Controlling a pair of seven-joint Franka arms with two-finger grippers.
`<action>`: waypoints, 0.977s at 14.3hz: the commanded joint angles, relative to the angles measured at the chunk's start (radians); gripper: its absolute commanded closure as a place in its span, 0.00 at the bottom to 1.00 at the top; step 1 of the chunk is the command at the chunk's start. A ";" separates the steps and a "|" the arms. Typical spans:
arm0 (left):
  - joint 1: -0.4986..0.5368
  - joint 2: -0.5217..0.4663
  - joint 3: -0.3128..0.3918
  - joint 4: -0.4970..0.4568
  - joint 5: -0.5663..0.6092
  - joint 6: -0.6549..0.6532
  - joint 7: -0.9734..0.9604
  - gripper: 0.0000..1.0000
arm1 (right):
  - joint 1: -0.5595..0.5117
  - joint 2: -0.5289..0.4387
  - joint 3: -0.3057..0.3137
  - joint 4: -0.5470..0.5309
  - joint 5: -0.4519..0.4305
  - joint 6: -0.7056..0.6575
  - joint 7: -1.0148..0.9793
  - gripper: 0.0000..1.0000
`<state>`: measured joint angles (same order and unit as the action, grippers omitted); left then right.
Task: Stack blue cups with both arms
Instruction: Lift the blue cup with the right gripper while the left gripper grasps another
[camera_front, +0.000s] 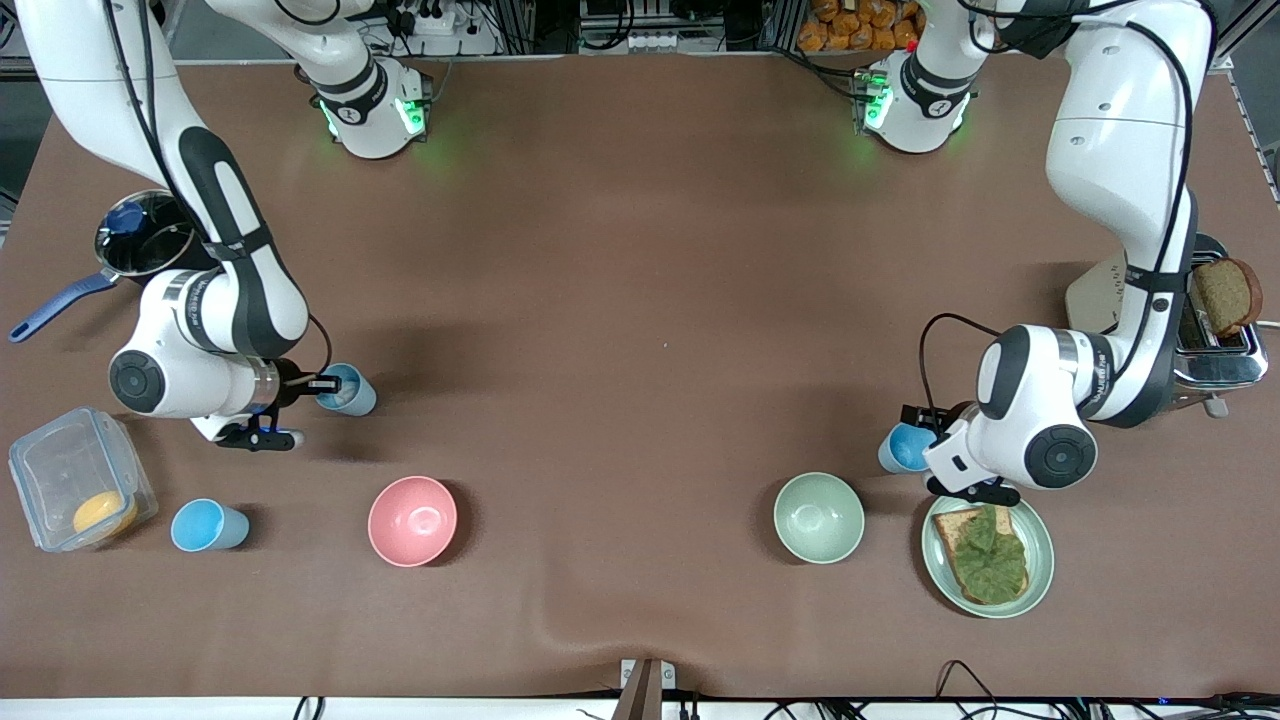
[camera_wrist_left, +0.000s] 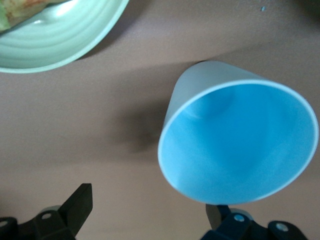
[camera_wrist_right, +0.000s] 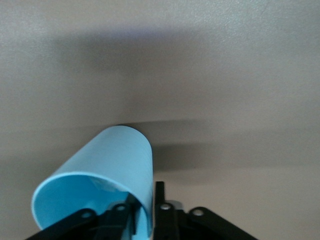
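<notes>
Across the brown desk (camera_front: 640, 300), two white Franka arms are reaching down from their bases. At the right arm's end, the right arm is bending low beside a black blue-handled pot (camera_front: 140, 245) and a clear lidded container (camera_front: 75, 480). At the left arm's end, the left arm is standing over a toaster (camera_front: 1215, 330) and a green plate (camera_front: 1040, 560) carrying a leaf-topped toast.

A pink bowl (camera_front: 412, 520) and a green bowl (camera_front: 818, 517) are resting between the two ends, nearer to the front camera than either gripper.

The right gripper (camera_front: 322, 384) is clamping the rim wall of a paler blue cup (camera_front: 348, 390), one finger inside and one outside, as the right wrist view confirms (camera_wrist_right: 100, 180). This cup appears tilted, its mouth turning toward the gripper.

The left gripper (camera_front: 925, 425) is standing open, its fingers (camera_wrist_left: 75, 207) spread wide. A second blue cup (camera_front: 903, 447) is standing upright on the desk, touching neither finger as far as can be seen; its mouth (camera_wrist_left: 240, 142) is facing up toward the wrist, and one finger is lying just under its rim in the left wrist view. The coming grasp is judged to depend on centring the cup between the fingers.

A third blue cup (camera_front: 205, 525) is standing unattended near the container, with the right arm nearer.
</notes>
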<state>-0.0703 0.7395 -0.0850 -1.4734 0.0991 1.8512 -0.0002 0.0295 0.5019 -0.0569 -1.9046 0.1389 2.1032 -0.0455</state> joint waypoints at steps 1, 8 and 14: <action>-0.011 -0.012 -0.002 0.015 0.010 -0.015 -0.012 0.00 | 0.016 -0.006 -0.003 0.042 0.015 -0.069 0.013 1.00; -0.002 -0.181 -0.009 0.028 0.010 -0.189 0.006 0.00 | 0.171 -0.086 0.000 0.174 0.030 -0.383 0.215 1.00; 0.012 -0.003 0.002 0.051 0.008 0.130 -0.014 0.00 | 0.401 -0.071 -0.001 0.202 0.198 -0.248 0.521 1.00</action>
<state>-0.0629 0.6711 -0.0794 -1.4422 0.0991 1.9307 -0.0002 0.3749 0.4164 -0.0456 -1.7058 0.2876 1.7883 0.4019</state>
